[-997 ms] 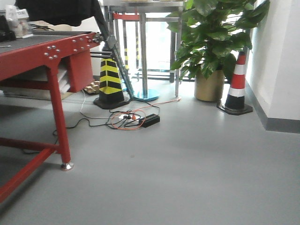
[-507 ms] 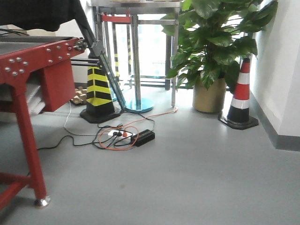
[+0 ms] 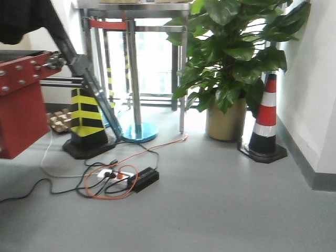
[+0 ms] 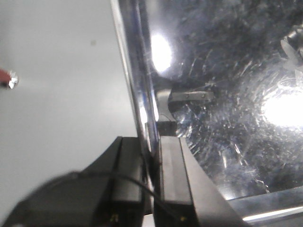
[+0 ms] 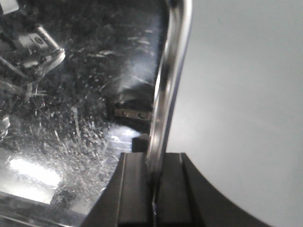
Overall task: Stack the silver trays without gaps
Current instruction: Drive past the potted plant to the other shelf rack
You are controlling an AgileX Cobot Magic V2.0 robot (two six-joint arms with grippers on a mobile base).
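Silver tray (image 4: 227,94) hangs between both arms, above the grey floor (image 4: 57,94). On one side edge the left gripper (image 4: 150,149) is pinched onto the rolled rim, and the tray spreads away to its right. On the opposite edge the right gripper (image 5: 154,163) pinches the rim the same way, with the tray to its left. Neither arm is nearer, since they share the load. A red bench (image 3: 18,100) sits far left in the front view. No second tray shows anywhere.
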